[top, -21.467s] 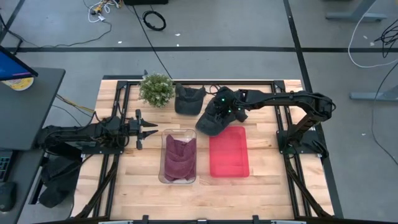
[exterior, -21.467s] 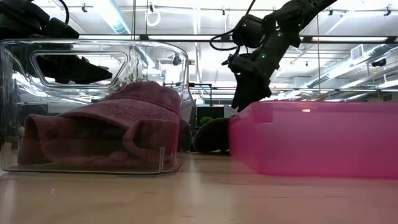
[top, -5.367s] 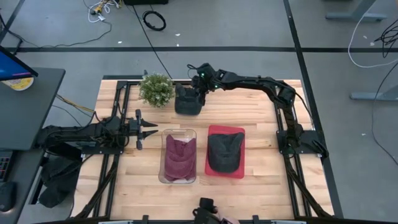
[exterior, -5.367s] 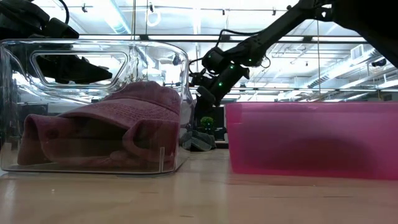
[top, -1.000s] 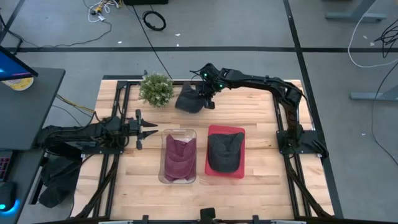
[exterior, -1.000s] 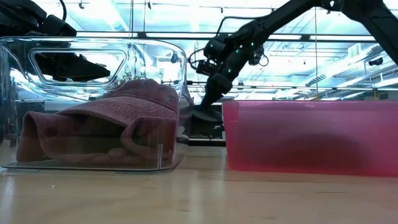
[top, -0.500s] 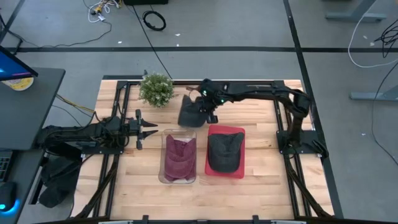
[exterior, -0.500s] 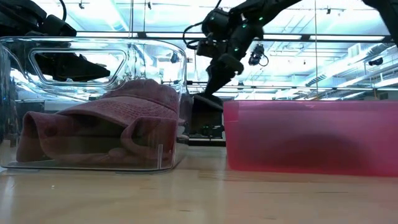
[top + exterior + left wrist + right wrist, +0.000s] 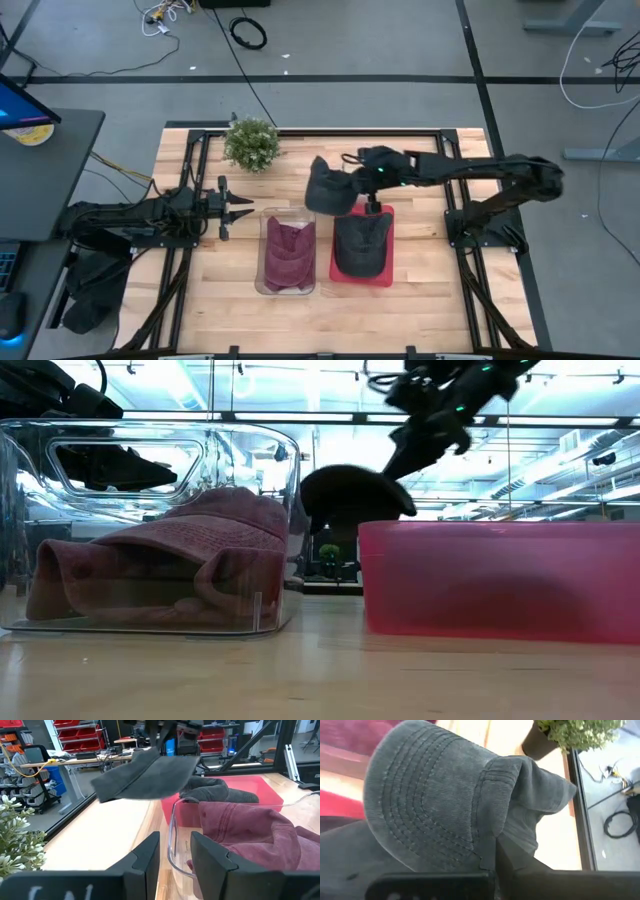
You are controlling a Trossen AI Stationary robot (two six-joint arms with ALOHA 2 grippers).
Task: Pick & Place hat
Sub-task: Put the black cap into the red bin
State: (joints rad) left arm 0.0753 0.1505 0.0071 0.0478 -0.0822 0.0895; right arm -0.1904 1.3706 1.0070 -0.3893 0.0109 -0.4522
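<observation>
Clear bin: near centre of the table, left of the pink bin; its walls are see-through, and the low view cuts off its left end.
Maroon hat: lies crumpled inside the clear bin; in the left wrist view only part of it shows past the rim.
Pink bin: just right of the clear bin; in the low view its tinted wall lets only a dark blur of the contents show.
Dark hat in bin: rests in the pink bin, filling most of it.
Left gripper: waits at the left, beside the clear bin's far end, fingers parted with nothing between them.
Grey hat: held in the air above the far ends of the two bins, clear of the table; its brim hangs leftward.
Right gripper: clenched on the grey hat at its right edge; the cloth hides the fingertips in the right wrist view.
Plant: far left of the table, well apart from the bins.
</observation>
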